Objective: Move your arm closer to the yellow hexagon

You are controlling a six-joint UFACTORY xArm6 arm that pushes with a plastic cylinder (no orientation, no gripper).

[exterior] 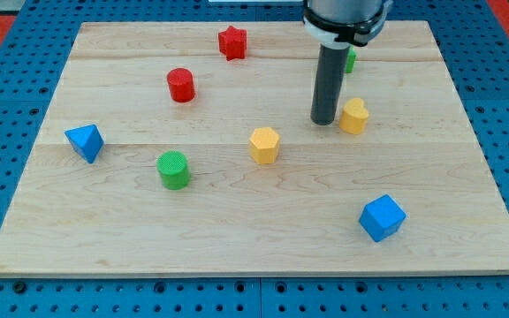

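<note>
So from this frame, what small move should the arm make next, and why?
Probably a short slide toward the view's lower left. My tip sits just left of the yellow heart, while the yellow hexagon lies further to the view's left and a little lower. The wooden board between tip and hexagon shows no block in the way, so a straight approach looks fine.

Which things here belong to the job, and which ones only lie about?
Job: my tip; yellow hexagon, toward the view's left and bottom of my tip.

Lying about: yellow heart; red star; red cylinder; green cylinder; blue pyramid; blue cube; green block, partly hidden.
</note>
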